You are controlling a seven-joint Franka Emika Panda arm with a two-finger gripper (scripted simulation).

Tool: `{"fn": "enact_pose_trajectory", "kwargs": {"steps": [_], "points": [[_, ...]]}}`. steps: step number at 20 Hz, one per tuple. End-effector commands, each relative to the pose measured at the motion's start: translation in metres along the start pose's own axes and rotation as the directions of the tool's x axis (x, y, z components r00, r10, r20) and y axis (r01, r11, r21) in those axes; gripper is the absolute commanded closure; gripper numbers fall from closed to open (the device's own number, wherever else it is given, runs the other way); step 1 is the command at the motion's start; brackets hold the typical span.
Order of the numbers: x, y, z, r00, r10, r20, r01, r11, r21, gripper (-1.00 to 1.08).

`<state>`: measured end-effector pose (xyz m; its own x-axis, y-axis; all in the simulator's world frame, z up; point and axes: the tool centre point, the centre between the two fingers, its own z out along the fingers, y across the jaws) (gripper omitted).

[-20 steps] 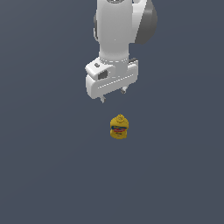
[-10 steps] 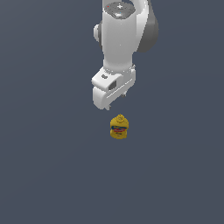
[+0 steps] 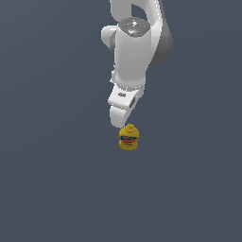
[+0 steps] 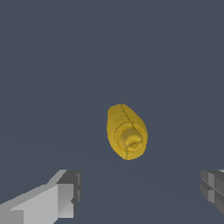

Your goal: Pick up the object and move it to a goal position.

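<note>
The yellow squeeze bottle (image 3: 128, 137) stands upright on the dark grey floor, its blue-and-red label facing the exterior camera. In the wrist view I look down on its pointed cap (image 4: 127, 132). My gripper (image 3: 119, 123) hangs just above and slightly behind the bottle, not touching it. It is open and empty: in the wrist view the gripper (image 4: 140, 192) shows one finger (image 4: 65, 192) and the other finger (image 4: 213, 188) set wide apart, and the bottle lies beyond the gap between them.
A plain dark grey floor (image 3: 56, 189) surrounds the bottle. The white arm (image 3: 134, 52) rises above the gripper. No other object shows.
The gripper has come down toward the bottle and turned about its axis, so its fingers now show end-on in the exterior view. The bottle has not moved.
</note>
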<state>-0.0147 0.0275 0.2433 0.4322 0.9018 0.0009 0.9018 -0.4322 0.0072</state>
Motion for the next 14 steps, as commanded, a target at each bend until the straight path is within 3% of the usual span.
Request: {"fn": "enact_pose_trajectory", "kwargs": {"steps": [1, 14], "points": [[0.003, 0.001, 0.006, 0.998, -0.068, 0.0, 0.068, 0.998, 0.002, -0.92], [0.013, 0.003, 0.022, 0.965, -0.262, -0.001, 0.262, 0.965, 0.007, -0.92]]}}
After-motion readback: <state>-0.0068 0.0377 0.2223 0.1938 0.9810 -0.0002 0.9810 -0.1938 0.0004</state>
